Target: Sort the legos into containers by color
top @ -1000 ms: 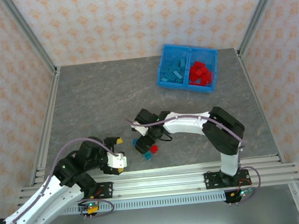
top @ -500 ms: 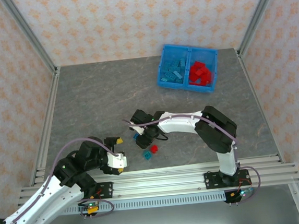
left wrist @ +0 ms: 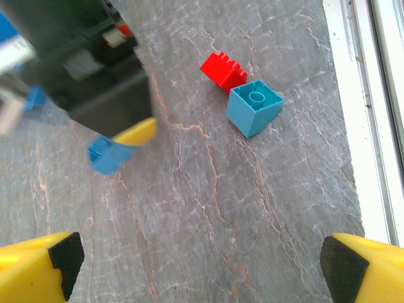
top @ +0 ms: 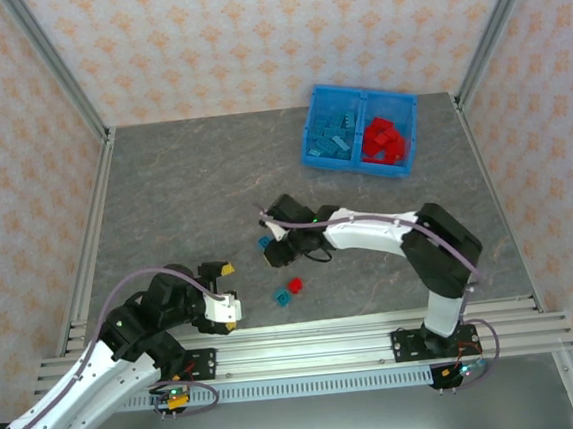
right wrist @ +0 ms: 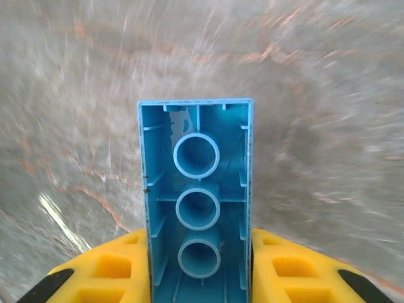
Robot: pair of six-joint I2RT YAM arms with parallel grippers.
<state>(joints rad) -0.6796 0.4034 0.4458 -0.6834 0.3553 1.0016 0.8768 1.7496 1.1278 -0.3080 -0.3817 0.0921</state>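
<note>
While the grey marbled table (top: pixel 184 193) spans most of the overhead view, the translucent blue bin (top: pixel 309 129) sits at its upper right. Light blue legos (top: pixel 335 138) are piled in its left compartment and red legos (top: pixel 384 141) in its right one. From the lower right, the right arm (top: pixel 388 231) reaches leftward across the middle of the frame. The right gripper (top: pixel 272 248) pinches a long light blue brick (right wrist: pixel 197 202) end-on between its yellow pads (right wrist: pixel 113 271), the brick's hollow underside facing the wrist camera. At lower left, the left gripper (left wrist: pixel 202 265) hangs over the table with its fingers spread wide. Near the bottom centre of the overhead view, a small red brick (left wrist: pixel 222 69) and a light blue cube brick (left wrist: pixel 254 107) lie just beside each other on the table.
</note>
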